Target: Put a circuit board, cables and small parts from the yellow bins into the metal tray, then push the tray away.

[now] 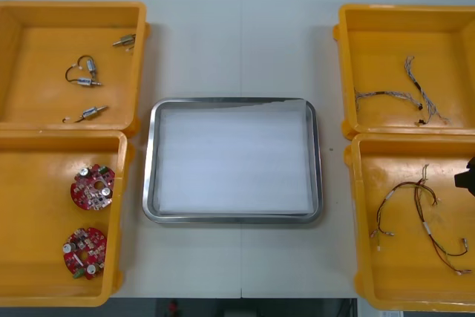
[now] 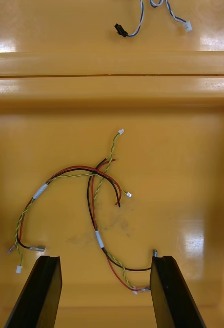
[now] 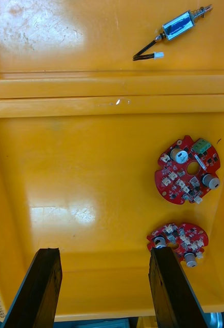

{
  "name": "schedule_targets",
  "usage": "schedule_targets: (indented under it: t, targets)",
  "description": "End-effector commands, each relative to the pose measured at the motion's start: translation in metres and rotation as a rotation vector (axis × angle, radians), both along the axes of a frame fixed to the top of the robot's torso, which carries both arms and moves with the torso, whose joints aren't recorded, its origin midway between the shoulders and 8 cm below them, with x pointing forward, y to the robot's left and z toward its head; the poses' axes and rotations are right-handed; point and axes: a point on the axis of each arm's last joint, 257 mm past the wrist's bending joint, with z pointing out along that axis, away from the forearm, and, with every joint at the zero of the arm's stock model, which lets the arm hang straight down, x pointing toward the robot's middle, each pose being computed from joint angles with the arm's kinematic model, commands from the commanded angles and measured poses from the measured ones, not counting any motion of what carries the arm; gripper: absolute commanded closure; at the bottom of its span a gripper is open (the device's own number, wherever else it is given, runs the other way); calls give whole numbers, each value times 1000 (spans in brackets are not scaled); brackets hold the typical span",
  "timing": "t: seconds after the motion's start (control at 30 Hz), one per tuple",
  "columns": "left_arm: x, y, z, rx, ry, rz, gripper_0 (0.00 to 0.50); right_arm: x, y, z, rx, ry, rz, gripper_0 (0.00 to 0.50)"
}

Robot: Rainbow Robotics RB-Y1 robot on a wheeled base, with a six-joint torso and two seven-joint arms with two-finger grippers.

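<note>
find the left end effector [image 3: 104,253] spread wide and holding nothing, above the near left yellow bin [image 3: 81,169]; find the right end effector [image 2: 105,261] equally wide and bare over the red and yellow cables [image 2: 91,179] in the near right bin [image 2: 183,154]; judge the first pick as not yet begun, with the metal tray [image 1: 152,155] bare between the bins on the tabletop [image 1: 237,42]; for a board, shift toward the nearer circuit board [image 3: 179,240] just beside one finger, centre on it, then straddle its rim rather than the raised parts; round, red, flat, studded with small white and silver components; a second circuit board [image 3: 187,169] close beyond it
</note>
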Motion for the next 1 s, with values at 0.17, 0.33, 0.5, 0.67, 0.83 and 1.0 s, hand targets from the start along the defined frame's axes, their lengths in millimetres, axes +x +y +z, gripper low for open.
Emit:
schedule_targets:
  t: [0.17,0.33,0.5,0.67,0.83,1.0]
  targets:
    - [-5,15,14,93,-12,-79,0,-5,-14,11,-27,-18,-39,0]
    - [-5,15,14,93,-12,-79,0,-5,-14,11,-27,-18,-39,0]
    - [-5,15,14,93,-12,-79,0,-5,-14,11,-27,-18,-39,0]
    - [-5,15,14,93,-12,-79,0,-5,-14,11,-27,-18,-39,0]
    - [-5,15,14,93,-12,-79,0,-5,-14,11,-27,-18,-39,0]
    - [-5,15,14,93,-12,-79,0,-5,-14,11,-27,-18,-39,0]
